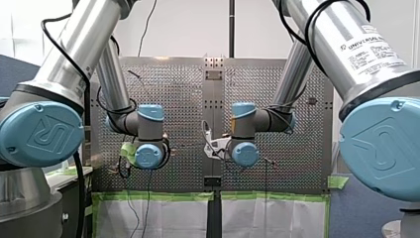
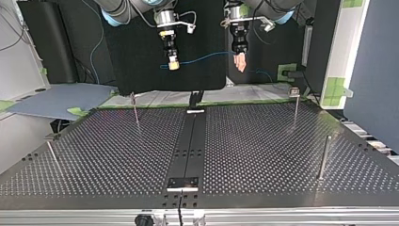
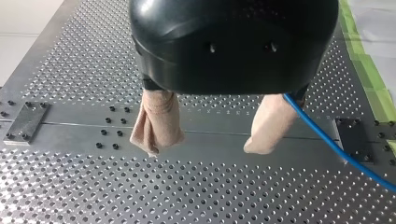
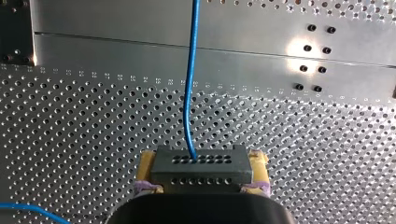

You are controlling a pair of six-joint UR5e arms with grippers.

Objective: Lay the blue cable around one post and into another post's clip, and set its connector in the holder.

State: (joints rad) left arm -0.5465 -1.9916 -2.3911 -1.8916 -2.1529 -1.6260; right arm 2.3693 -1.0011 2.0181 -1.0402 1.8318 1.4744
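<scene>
My right gripper [image 4: 203, 161] is shut, its yellow pads clamped on the grey connector [image 4: 201, 175], a block with rows of small holes. The blue cable [image 4: 190, 93] leaves the connector and runs straight ahead over the table. In the top view my right gripper [image 2: 173, 65] hangs high above the table's far edge, and the blue cable [image 2: 202, 58] spans across to my left gripper [image 2: 240, 62]. My left gripper [image 3: 201, 144] is open, its beige pads apart with nothing between them. The blue cable [image 3: 327, 140] passes along the outer side of one finger.
Thin upright posts stand on the perforated table: one far left [image 2: 135, 108], one far right [image 2: 295, 101], one near right [image 2: 324, 157], one near left [image 2: 52, 155]. A smooth strip runs down the table's middle, with a black plate [image 2: 183, 182] at its near end.
</scene>
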